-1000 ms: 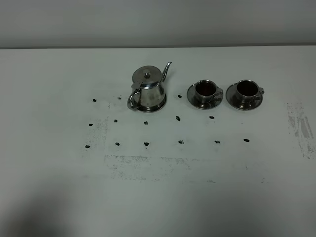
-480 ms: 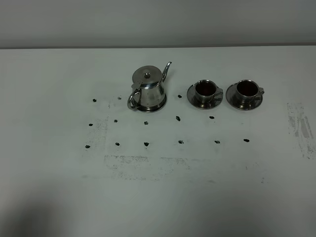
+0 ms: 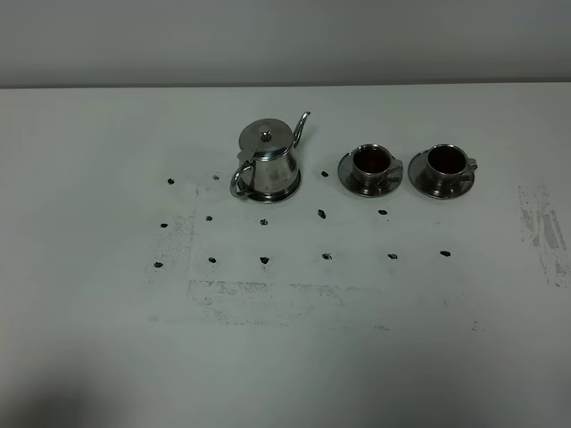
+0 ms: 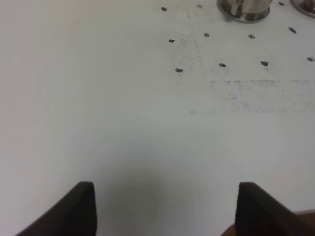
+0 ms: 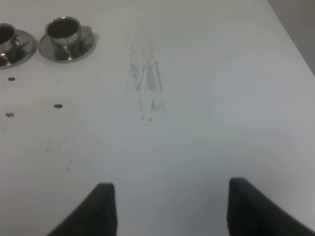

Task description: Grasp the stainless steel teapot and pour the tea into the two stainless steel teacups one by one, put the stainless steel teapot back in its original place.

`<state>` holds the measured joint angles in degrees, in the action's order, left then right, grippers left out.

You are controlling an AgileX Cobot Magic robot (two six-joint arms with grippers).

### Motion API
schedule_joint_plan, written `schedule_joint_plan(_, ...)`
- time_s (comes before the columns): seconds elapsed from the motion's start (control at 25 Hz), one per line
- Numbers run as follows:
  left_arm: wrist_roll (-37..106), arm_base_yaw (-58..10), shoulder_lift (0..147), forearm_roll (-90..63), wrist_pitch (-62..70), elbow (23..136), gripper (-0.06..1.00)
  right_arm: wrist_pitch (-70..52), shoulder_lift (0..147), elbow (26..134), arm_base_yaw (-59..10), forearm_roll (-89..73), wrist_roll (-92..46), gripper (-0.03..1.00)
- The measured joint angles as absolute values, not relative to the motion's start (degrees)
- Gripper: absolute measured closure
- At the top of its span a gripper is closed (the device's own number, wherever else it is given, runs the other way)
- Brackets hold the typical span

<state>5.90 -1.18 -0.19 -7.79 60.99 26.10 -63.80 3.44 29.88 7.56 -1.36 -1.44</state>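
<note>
The stainless steel teapot (image 3: 268,160) stands upright on its round steel dish (image 3: 284,193) at the back of the white table, spout towards the cups. Only its base shows in the left wrist view (image 4: 244,8). Two steel teacups on saucers stand to its right, the left cup (image 3: 371,163) and the right cup (image 3: 446,162), both holding dark tea. They also show in the right wrist view, the right cup (image 5: 63,30) whole and the left cup (image 5: 6,37) cut by the edge. My left gripper (image 4: 165,209) and right gripper (image 5: 170,209) are open, empty and far from them.
Small dark marks (image 3: 265,259) dot the white table (image 3: 285,357) in rows in front of the teapot and cups. A scuffed grey patch (image 3: 542,227) lies at the right. The table's far edge meets a grey wall (image 3: 285,40).
Nothing on the table has moved. The dark shadow at the lower left corner of the exterior view has shrunk.
</note>
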Motion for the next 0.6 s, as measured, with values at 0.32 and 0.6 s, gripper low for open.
schedule_joint_plan(0.32,5.88,-1.18,-0.19,-7.61,60.99,26.1,0.37,-63.8,3.44,29.88,7.56,-1.36,-1.44,0.48)
schedule_joint_plan(0.6,5.88,-1.18,-0.19,-7.61,60.99,26.1,0.37,-63.8,3.44,29.88,7.56,-1.36,-1.44,0.48)
